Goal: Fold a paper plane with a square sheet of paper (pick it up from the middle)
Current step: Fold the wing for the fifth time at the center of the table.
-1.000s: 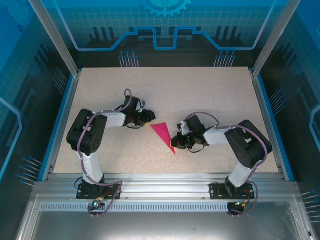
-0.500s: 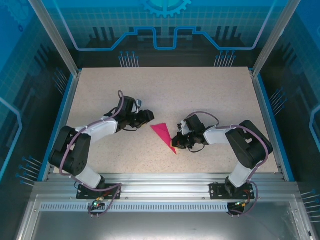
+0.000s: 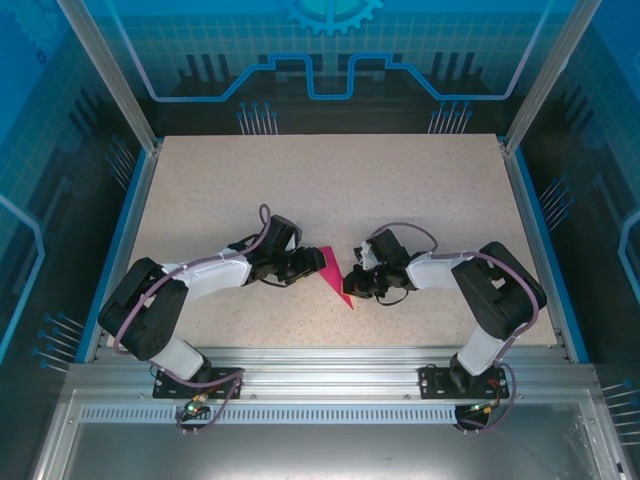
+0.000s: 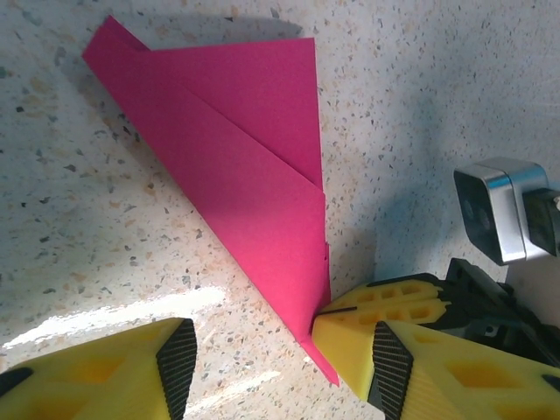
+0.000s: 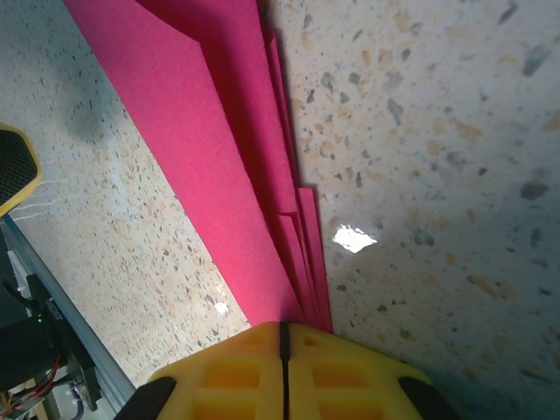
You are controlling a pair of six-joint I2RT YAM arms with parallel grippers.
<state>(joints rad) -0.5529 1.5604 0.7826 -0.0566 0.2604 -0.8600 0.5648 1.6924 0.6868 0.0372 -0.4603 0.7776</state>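
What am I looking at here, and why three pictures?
Two robot arms bolted to a speckled table. One picture looks down from above; the other two look out from each wrist. On the table lies a pink paper, already folded into a narrow triangle. The left claw is open, held above the table near the paper's wider end. The right claw is shut with its tip at the narrow end; whether it pinches or just presses the paper, I cannot tell.
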